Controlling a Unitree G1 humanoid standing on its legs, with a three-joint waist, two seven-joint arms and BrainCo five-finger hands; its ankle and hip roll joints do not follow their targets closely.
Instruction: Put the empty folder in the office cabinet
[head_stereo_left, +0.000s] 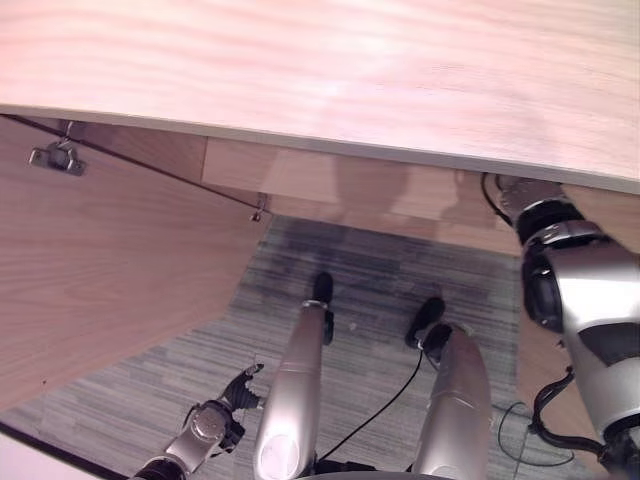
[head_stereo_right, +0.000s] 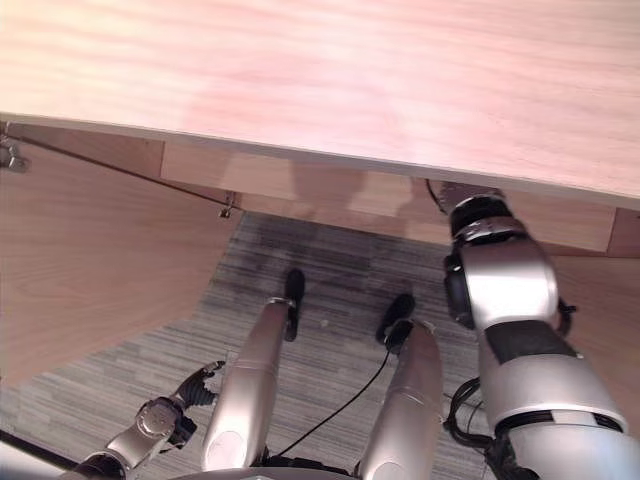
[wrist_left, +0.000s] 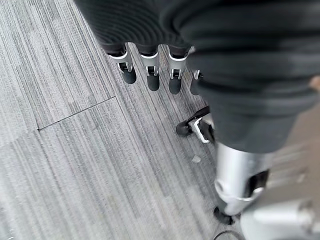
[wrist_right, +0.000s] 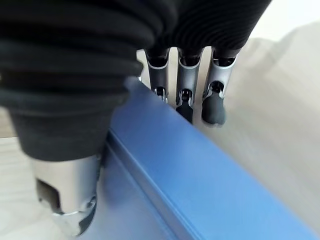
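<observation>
Two hands share this moment, and only one has anything to do with the folder. On the left, the left hand (head_stereo_left: 243, 388) hangs low over the grey carpeted floor (wrist_left: 75, 165), well apart from the cabinet; in its wrist view its fingers (wrist_left: 150, 75) reach out fairly straight and relaxed with the thumb off to one side, and nothing lies between them. Beside it, the open cabinet door (head_stereo_left: 110, 270) swings out to the left with its hinge hardware showing. Across the middle runs the cabinet top (head_stereo_left: 330, 70), a broad pale wooden panel that hides the space beneath it from the head camera.

Further right, the right arm reaches forward under that panel, so the right hand (wrist_right: 100, 100) is hidden in both eye views. Its own wrist view shows the blue folder (wrist_right: 210, 185) directly under the palm, its long edge running diagonally away from the fingers (wrist_right: 215, 100), which come down over the far side of that edge while the thumb sits on the near face. I judge this an open hand at the folder's edge, not a grip on it. Pale wood lies just behind the folder, probably the inside of the cabinet. The coming move turns on that: the folder seems nearly placed, and drawing the open hand back looks like the next step.
</observation>
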